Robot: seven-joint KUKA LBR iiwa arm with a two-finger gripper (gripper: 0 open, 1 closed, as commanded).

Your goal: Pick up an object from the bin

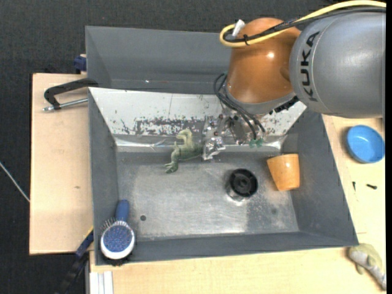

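In the camera view the grey arm link (343, 54) carries the black letters "KUKA" (they run sideways up the casing). The arm comes in from the right and bends down over the back of the bin (101, 164). Its wrist sits under an orange cover (260, 60), with a yellow cable (318, 11) looped across the top. The pincer (213, 144) hangs low at the foot of the back wall; whether it is apart or together I cannot tell. Just beside it, on the view's left, a small green toy frog (181, 148) lies sprawled on the bin floor. A black round piece (242, 182) and an orange cup (285, 171) sit further right, nearer the front. A blue round brush (117, 236) lies in the front left corner.
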